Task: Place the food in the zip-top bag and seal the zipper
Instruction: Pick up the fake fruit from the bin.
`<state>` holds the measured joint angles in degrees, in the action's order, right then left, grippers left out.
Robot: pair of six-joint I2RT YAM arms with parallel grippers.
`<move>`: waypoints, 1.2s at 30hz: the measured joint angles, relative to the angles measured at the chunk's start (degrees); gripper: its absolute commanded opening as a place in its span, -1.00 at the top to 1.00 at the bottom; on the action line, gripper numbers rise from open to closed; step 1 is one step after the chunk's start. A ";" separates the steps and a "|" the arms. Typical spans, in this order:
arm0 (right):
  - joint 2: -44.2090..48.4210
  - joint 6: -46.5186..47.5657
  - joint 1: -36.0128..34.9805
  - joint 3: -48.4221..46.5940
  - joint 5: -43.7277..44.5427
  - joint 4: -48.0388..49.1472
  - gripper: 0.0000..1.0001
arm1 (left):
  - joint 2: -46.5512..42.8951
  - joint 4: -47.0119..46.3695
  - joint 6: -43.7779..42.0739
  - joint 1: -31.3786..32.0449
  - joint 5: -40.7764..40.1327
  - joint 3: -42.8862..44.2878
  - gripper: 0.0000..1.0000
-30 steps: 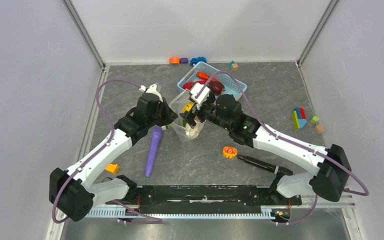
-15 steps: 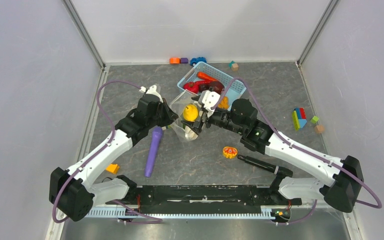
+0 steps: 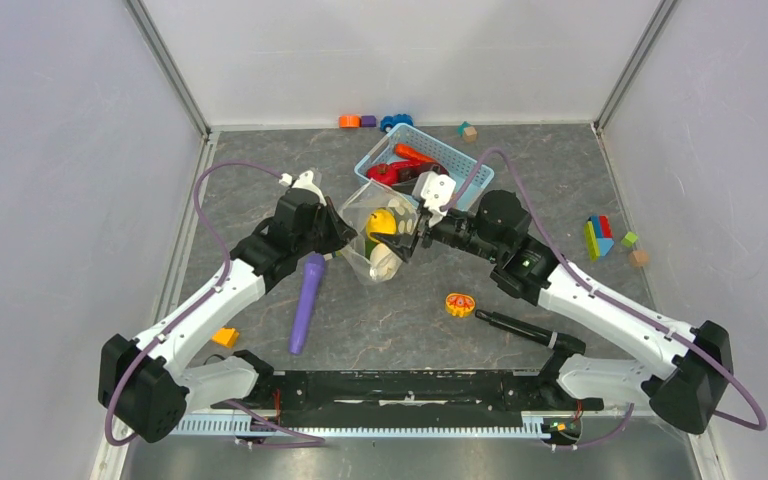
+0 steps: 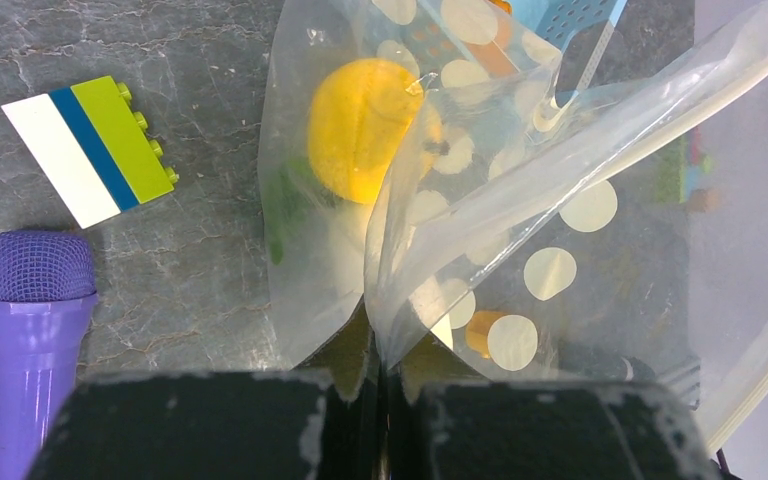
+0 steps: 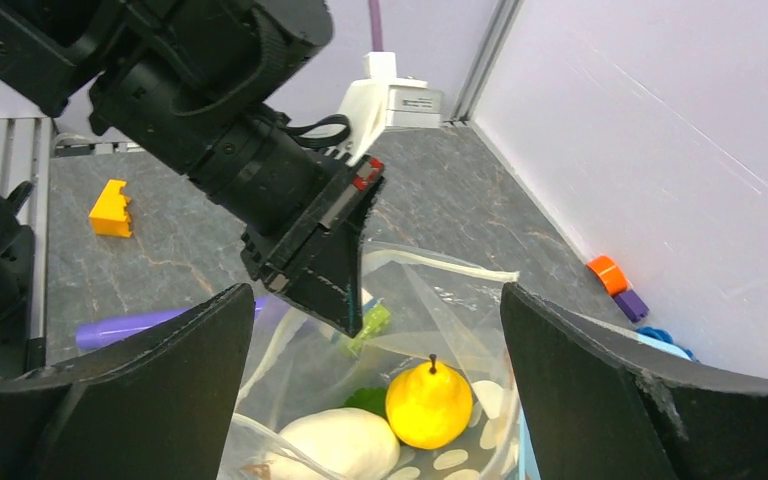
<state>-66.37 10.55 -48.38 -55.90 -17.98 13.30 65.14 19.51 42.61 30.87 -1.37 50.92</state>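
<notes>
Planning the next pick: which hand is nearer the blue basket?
Right. The right hand hangs open over the bag mouth, just short of the basket; the left hand pinches the bag's opposite edge, farther off.

Top view high, looking down; both wrist views close, all sharing zip-top bag (image 4: 560,230).
</notes>
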 measured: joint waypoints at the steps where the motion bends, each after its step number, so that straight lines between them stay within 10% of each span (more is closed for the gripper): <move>1: 0.00 -0.20 0.63 -0.02 0.02 0.07 -0.96 | 0.04 0.00 0.00 0.00 0.09 0.00 0.96; 20: -10.86 -20.98 23.76 -8.09 1.73 0.63 -0.96 | 1.62 -0.57 0.02 0.00 1.51 0.00 0.96; 36: -30.51 -24.37 28.70 -15.63 7.54 -3.48 -0.96 | 1.11 0.24 0.00 0.00 0.96 0.00 0.96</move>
<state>-96.88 -13.82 -19.68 -71.53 -10.44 9.82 66.26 19.75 42.61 30.87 -0.40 50.92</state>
